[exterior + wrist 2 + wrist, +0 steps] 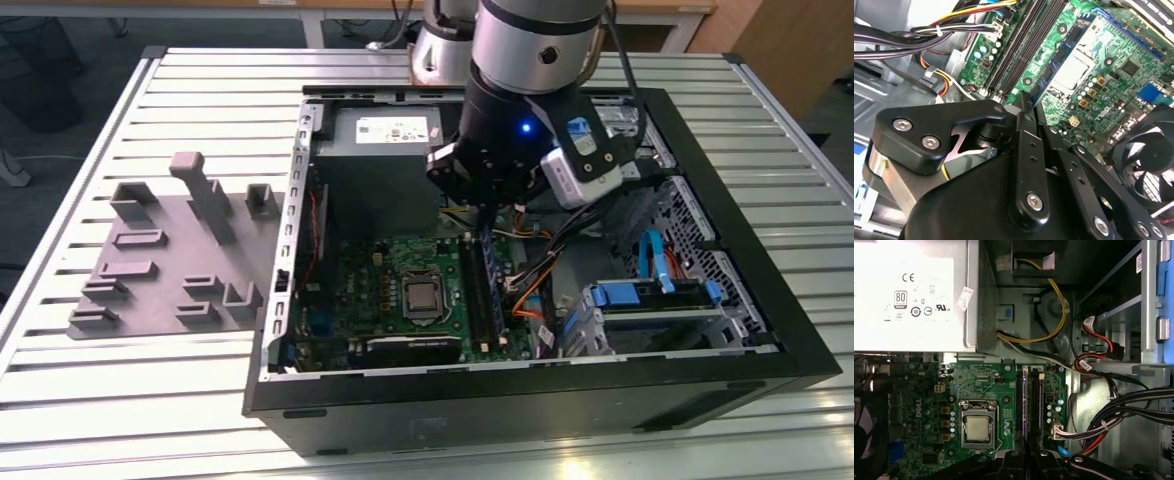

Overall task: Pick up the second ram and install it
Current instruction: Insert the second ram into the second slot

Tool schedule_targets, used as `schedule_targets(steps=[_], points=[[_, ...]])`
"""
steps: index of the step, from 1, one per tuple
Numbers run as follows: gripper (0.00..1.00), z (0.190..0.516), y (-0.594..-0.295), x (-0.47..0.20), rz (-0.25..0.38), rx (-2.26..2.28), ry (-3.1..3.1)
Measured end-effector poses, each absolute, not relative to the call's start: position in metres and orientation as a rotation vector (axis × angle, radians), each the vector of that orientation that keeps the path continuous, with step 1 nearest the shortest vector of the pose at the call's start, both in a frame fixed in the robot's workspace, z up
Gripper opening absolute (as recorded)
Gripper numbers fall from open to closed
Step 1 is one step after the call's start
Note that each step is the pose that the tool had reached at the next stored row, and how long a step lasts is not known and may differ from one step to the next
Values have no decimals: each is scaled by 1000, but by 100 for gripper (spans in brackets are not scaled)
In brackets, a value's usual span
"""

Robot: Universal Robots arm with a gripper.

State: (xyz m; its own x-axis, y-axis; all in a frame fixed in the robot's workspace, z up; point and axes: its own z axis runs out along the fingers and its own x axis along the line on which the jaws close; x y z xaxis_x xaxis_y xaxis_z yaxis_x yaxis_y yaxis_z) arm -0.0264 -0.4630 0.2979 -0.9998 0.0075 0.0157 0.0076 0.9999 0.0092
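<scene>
The pincer [1025,100] looks shut, its tips squeezed together. Just below it, at 6 o'clock in the exterior view, the second ram [1025,400] seems to hang from the tips, above the slots. It looks thin, light and easy to break, so hold its flat sides.

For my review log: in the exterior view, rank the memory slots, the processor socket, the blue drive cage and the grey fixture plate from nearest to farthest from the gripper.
1. Memory slots, right below the gripper.
2. Processor socket, on the motherboard, toward the exterior view's left of the slots.
3. Blue drive cage, inside the case at the exterior view's right.
4. Grey fixture plate, outside the case, far to the exterior view's left.
</scene>
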Motion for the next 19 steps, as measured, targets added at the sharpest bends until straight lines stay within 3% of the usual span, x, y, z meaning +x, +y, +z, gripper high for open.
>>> schedule_targets(steps=[19], points=[[14,266,-465,-26,-14,-25,-3126]])
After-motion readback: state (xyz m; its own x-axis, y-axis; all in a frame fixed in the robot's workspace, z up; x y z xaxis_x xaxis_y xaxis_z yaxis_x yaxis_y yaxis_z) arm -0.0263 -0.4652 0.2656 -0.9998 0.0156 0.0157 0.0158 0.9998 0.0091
